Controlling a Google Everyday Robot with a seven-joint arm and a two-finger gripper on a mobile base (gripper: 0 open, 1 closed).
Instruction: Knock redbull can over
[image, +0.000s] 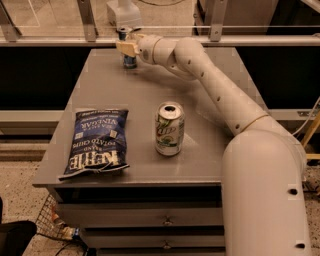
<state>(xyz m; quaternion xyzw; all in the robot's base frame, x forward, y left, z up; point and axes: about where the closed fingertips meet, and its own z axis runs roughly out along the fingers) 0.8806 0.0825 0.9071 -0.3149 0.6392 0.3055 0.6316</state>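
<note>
The redbull can (130, 61), slim, blue and silver, stands upright near the far left edge of the grey table (200, 150). My gripper (127, 46) is at the can's upper half, touching or covering its middle, so only the can's top and bottom show. My white arm reaches to it from the lower right, across the back of the table.
A wider white-and-green soda can (169, 129) stands upright mid-table. A blue chips bag (96, 142) lies flat at the front left. A railing with glass (90, 22) runs just behind the table's far edge. Drawers (165, 220) are below the front edge.
</note>
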